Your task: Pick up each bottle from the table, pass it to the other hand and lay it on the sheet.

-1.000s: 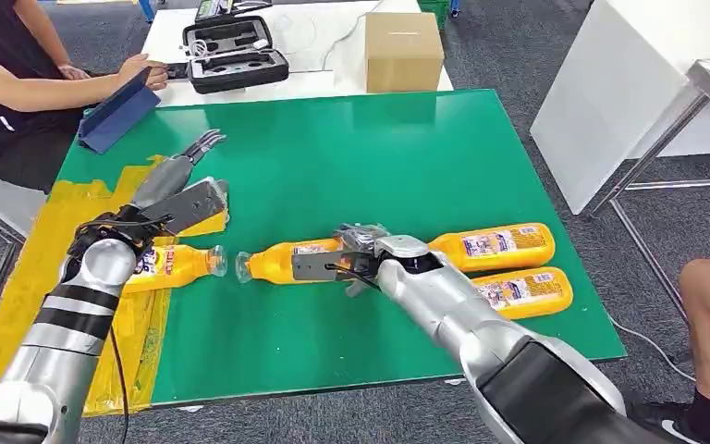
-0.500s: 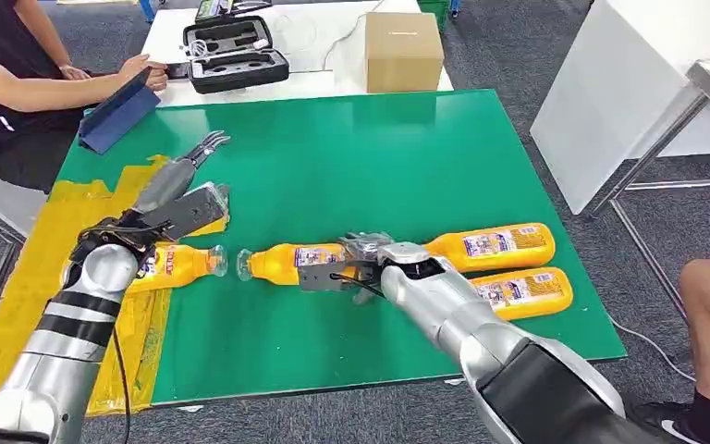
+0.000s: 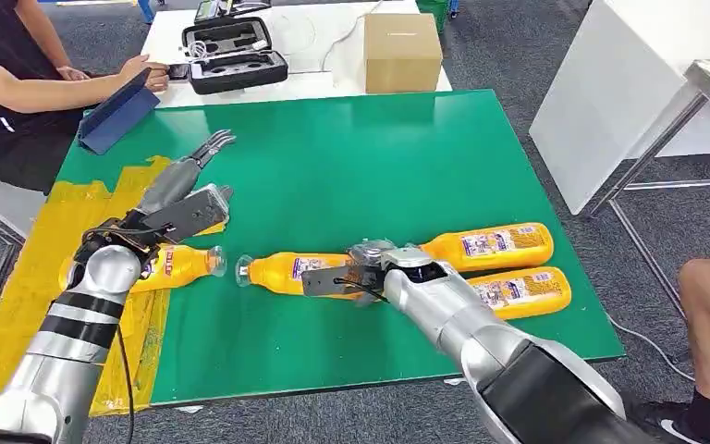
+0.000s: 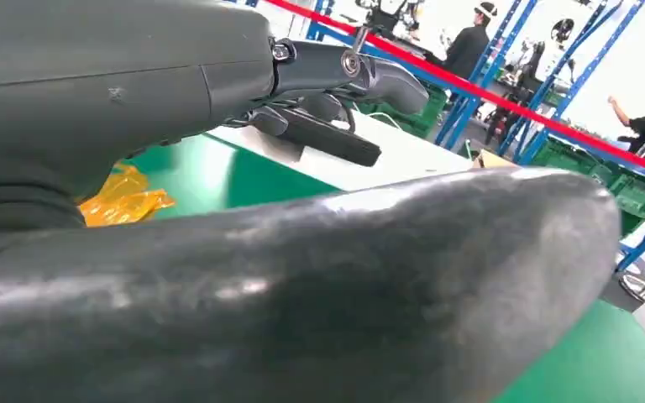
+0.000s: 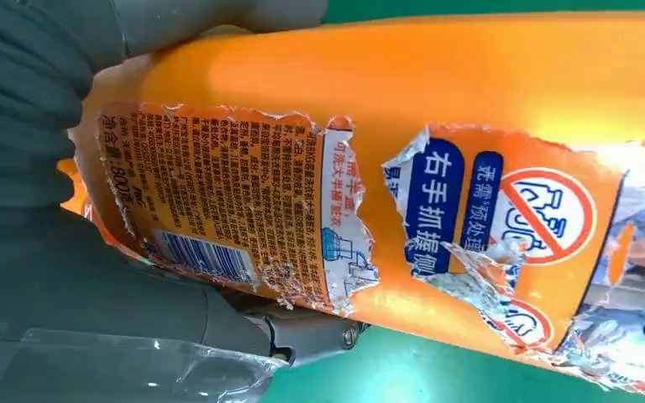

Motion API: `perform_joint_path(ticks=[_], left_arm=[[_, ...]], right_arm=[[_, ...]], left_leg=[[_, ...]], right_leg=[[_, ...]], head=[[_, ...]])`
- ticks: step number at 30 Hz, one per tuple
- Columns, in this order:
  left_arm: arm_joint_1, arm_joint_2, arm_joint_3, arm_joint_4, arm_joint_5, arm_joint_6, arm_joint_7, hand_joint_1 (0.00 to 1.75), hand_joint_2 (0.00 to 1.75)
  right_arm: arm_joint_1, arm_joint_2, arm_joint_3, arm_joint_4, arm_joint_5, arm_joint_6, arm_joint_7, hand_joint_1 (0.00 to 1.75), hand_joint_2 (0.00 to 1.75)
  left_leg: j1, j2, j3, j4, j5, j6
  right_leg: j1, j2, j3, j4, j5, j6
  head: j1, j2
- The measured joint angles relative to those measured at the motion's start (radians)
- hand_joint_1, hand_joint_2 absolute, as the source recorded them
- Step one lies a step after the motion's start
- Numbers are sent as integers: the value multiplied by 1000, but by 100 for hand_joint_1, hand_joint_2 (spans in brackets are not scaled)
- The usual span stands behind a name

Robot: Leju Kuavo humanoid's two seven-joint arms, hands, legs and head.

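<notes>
While the left robot hand point(image 3: 189, 176) hovers empty, fingers spread, the right robot hand point(image 3: 365, 268) grips a torn-labelled bottle point(image 5: 437, 168).

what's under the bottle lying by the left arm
Yellow sheet lies under that bottle; its cap end reaches onto the green table. The left arm covers the bottle's middle, so what lies under there is hidden.

Green-topped table point(image 3: 351, 157) on grey carpet floor point(image 3: 518, 55). Behind it, a white table point(image 3: 314, 55) carrying a cardboard box point(image 3: 403, 51) and an open black case point(image 3: 233, 55). Seated at far left, a person point(image 3: 0, 83) touching a blue tablet cover point(image 3: 118, 113). At right, a white cabinet point(image 3: 629, 83) and metal-legged bench point(image 3: 703, 92). Blue racking point(image 4: 504, 50) and red tape point(image 4: 487, 84) beyond, brightly lit.
</notes>
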Motion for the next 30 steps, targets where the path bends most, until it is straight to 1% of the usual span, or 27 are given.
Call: perform_joint_path(ticks=[10, 13, 17, 18, 21, 23, 24, 25, 26, 28, 30], left_arm=[[5, 0, -9, -21, 31, -1, -6, 0, 0], [14, 0, -6, -36, 74, -2, 2, 0, 0], [43, -7, 26, -59, 208, -42, 15, 0, 0], [55, -7, 32, -64, 228, -42, 19, 0, 175], [106, -6, 80, -88, 336, -69, 52, 0, 175], [161, -13, 129, -110, 458, -23, 57, 0, 175], [195, -19, 166, -133, 505, 17, 49, 0, 175], [229, -25, 194, -152, 525, 44, 38, 0, 175], [259, -36, 225, -175, 538, 66, 22, 0, 175], [304, -51, 263, -213, 558, 76, 13, 0, 175], [330, -66, 277, -243, 589, 76, 19, 0, 175]], right_arm=[[2, -8, 4, 3, 1, -6, 4, 175, 175], [6, -12, 3, 5, -4, -44, 13, 175, 175], [12, -16, -25, 4, -27, -128, 18, 175, 175], [14, -19, -33, 1, -33, -149, 16, 175, 175], [26, -42, -79, -74, -76, -237, -21, 175, 175], [71, -70, -124, -233, -136, -316, -54, 175, 175], [105, -95, -157, -361, -171, -330, -46, 175, 175], [133, -116, -181, -458, -191, -318, -23, 175, 175], [158, -137, -210, -577, -205, -299, 0, 175, 175], [213, -174, -255, -742, -208, -288, 3, 175, 175], [258, -192, -284, -853, -205, -292, -10, 175, 175]], left_leg=[[0, 0, 0, 0, 0, 0], [0, 0, 1, 0, 0, 0], [0, -1, 0, 0, 0, 0], [0, -1, 0, 0, 0, 0], [-1, 1, -1, 0, 0, 0], [0, 3, -1, 0, 0, 0], [0, 3, -1, 0, 0, 0], [-1, 2, -1, 0, -1, 0], [0, 2, -2, 0, -1, -1], [1, -4, -5, 0, -1, -1], [1, -4, -7, 0, -1, -1]], right_leg=[[0, 0, 0, 0, 0, 0], [0, 0, 1, 0, 0, 0], [0, 0, 1, 0, 0, 0], [0, 0, 1, 0, 0, 0], [0, 2, 0, 0, 1, -1], [0, 3, -1, 0, 2, -2], [0, 3, -2, 0, 2, -2], [0, 3, -3, 0, 2, -2], [0, 2, -4, 0, 1, -2], [0, 0, -4, -1, -2, 0], [0, -1, -5, -1, -1, 0]], head=[[0, 0], [0, 0], [0, 0], [1, 0], [0, 0], [0, 0], [0, 0], [-2, 0], [0, 0], [1, 0], [1, 0]])
